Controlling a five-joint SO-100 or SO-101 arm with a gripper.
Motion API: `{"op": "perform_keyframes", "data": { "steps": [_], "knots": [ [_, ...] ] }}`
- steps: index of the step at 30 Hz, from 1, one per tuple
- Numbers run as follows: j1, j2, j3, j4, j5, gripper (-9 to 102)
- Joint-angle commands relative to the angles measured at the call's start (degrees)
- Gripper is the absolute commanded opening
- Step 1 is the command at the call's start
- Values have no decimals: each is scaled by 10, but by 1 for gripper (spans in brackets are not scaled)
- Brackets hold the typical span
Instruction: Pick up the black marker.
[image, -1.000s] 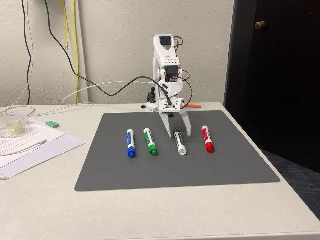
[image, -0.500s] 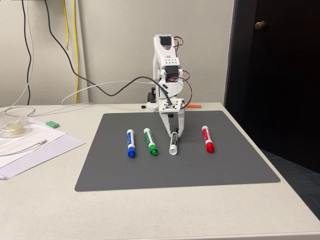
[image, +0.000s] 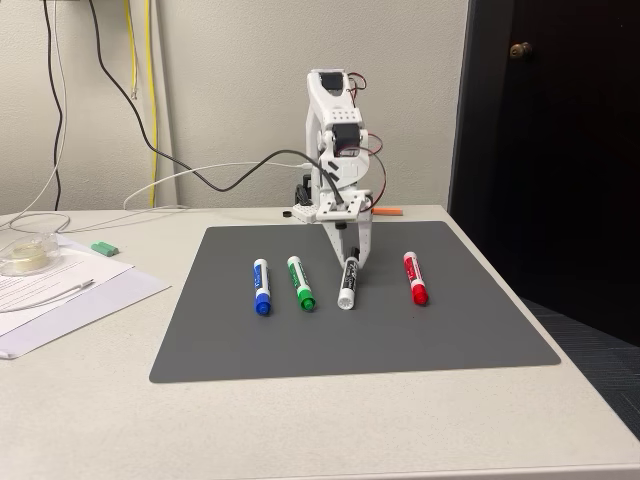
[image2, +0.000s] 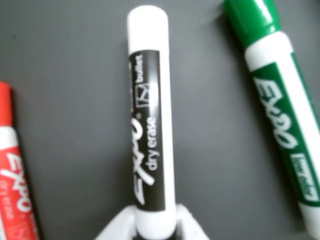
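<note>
The black marker (image2: 150, 125) has a smooth, glossy plastic barrel, its far end touching a matt grey mat (image: 300, 350) over the smooth pale desk (image: 300, 430).

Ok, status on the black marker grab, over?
Claw shut on black marker at its cap end. Marker's far end at the grey mat. Green marker and red marker alongside, apart.

Blue marker (image: 261, 286), green marker (image: 301, 283), red marker (image: 415, 277) on grey mat (image: 450, 330); papers (image: 60, 290) at left.
</note>
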Motion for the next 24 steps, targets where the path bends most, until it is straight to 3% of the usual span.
{"op": "perform_keyframes", "data": {
  "steps": [1,7,24],
  "knots": [
    [-8,31,-38,18,8,0],
    [-11,41,-101,88,38,0],
    [-11,173,-91,-15,274,0]
  ]
}}
